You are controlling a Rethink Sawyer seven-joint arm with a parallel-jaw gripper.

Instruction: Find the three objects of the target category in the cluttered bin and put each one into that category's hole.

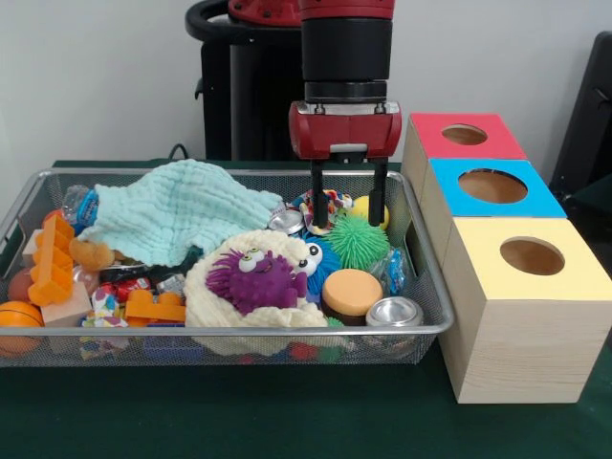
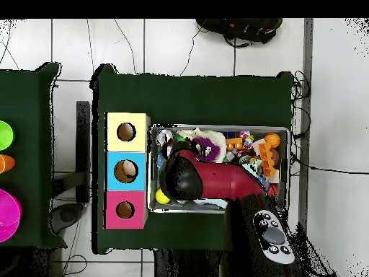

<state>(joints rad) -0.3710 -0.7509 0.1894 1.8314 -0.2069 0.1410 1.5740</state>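
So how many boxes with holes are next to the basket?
3, in a row beside the silver wire mesh basket: yellow-topped wooden box nearest the camera, blue-topped box in the middle, red-topped box farthest.

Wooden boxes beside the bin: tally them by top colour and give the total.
Red-topped wooden box: 1
Blue-topped wooden box: 1
Yellow-topped wooden box: 1
Total: 3, each with one round hole, standing in a row beside the wire mesh bin.
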